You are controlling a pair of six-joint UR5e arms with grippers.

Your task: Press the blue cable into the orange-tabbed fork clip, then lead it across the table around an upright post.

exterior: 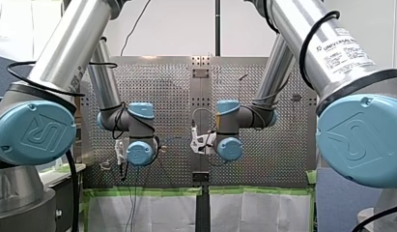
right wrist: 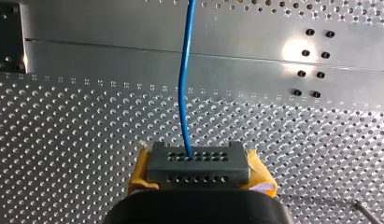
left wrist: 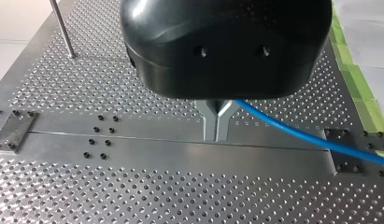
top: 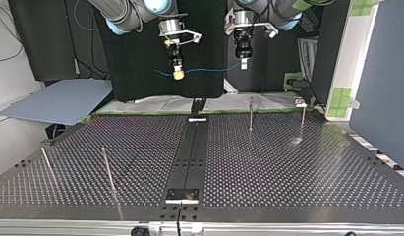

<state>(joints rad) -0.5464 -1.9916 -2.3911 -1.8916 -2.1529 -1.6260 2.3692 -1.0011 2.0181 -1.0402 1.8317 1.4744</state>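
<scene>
Overhead, both grippers hang well above the table (top: 288, 172), with the blue cable (top: 209, 70) strung nearly level between them. My left gripper (left wrist: 216, 133) has its two metal fingers (left wrist: 209, 121) pressed together at the tips and clamped on the cable; the cable leaves from just beside those fingers and slopes away to one side, down towards the table's edge. Under this gripper lies the plain metal strip (left wrist: 180, 154) that splits the table; well off to the other side stands a thin upright post (left wrist: 62, 28).

My right gripper (right wrist: 199, 169) is closed too; its yellow pads (right wrist: 139, 175) squeeze a dark block with rows of holes (right wrist: 220, 161). The cable (right wrist: 182, 93) enters the top of that block and runs straight ahead of the gripper, over the metal strip (right wrist: 133, 56); whether the block belongs to the fingers I cannot tell. In the top view two more posts (top: 250, 114) rise from the table below my left gripper.
</scene>
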